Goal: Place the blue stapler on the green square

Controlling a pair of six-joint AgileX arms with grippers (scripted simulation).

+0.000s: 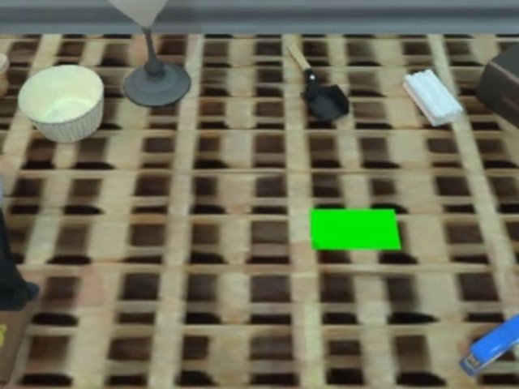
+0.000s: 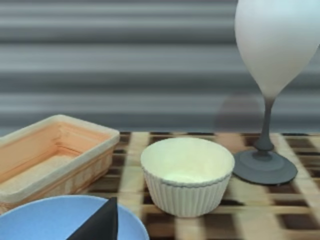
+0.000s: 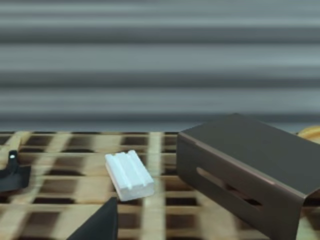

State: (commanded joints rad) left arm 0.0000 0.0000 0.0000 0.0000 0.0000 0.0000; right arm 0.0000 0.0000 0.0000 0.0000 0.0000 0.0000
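I see my left arm (image 1: 12,275) only as a dark shape at the table's left edge; my right arm is out of the top view. I cannot tell either gripper's finger state. The small bright blue stapler (image 1: 492,346) lies at the bottom-right corner, well apart from the flat neon-green square (image 1: 355,228), with bare wooden lattice table (image 1: 243,267) between them.

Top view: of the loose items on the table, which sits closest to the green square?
The small black shovel, straight up-table from the green square. The white ribbed block, the wine glass and the blue stapler at the bottom right corner all lie farther off.
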